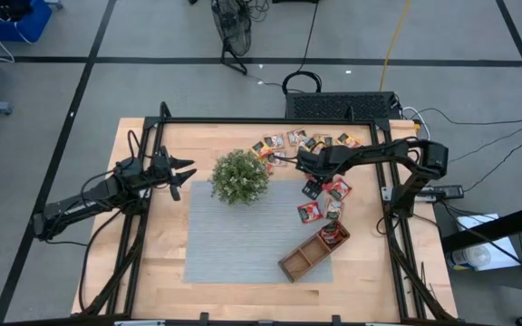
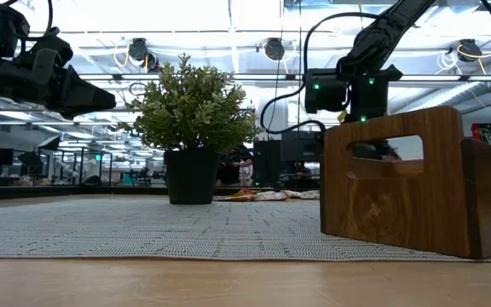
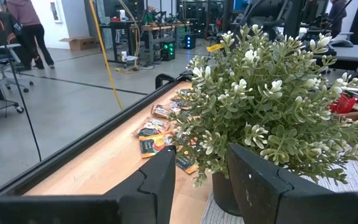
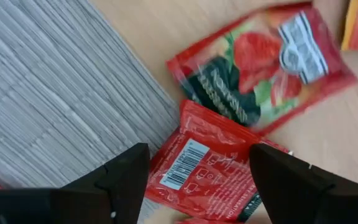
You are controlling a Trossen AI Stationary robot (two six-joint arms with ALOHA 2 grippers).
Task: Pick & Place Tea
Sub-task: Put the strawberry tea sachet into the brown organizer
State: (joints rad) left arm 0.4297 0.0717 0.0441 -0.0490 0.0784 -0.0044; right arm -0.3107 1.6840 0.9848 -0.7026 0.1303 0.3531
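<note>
Several small red tea sachets [image 1: 324, 199] lie flat on the wood by the right edge of the grey mat [image 1: 243, 235]. More sachets [image 1: 302, 141] lie in a row along the far edge. My right gripper [image 1: 310, 185] points down over the near group, open. In the right wrist view its fingers [image 4: 197, 171] stand on either side of a red sachet with a barcode [image 4: 207, 165], which lies overlapping another red sachet [image 4: 260, 68]. My left gripper [image 1: 185, 176] waits level and open, left of the plant [image 1: 239, 177].
The brown wooden tray [image 1: 314, 252] lies slantwise at the mat's near right corner, with a sachet in its far compartment [image 1: 334, 234]. The potted plant stands on the mat's far edge, just left of the right gripper. Black frame rails [image 1: 397, 226] border the table.
</note>
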